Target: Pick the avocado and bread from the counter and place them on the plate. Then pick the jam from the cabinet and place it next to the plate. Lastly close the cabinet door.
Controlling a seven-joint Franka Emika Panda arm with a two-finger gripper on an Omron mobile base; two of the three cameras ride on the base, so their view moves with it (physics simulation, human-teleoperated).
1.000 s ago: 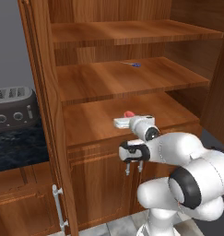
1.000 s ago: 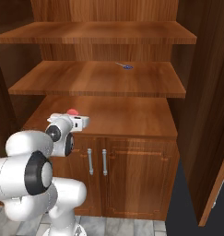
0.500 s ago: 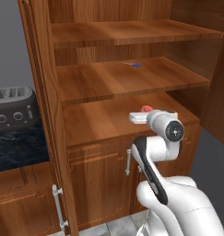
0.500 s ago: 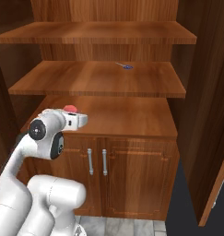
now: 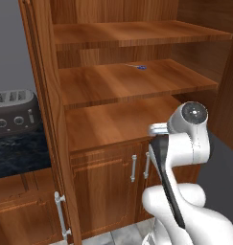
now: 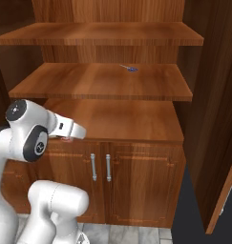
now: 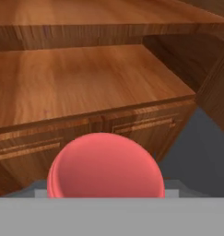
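No readable text, labels, brand names, numbers or signs appear anywhere in these views. The wooden cabinet (image 5: 122, 91) has plain, unmarked shelves and lower doors. The dark toaster (image 5: 15, 115) at the left edge of the left base view has round knobs on its front, but any markings beside them are too small and blurred to read. The rounded red top (image 7: 105, 167) close to the camera in the hand view carries no printing.
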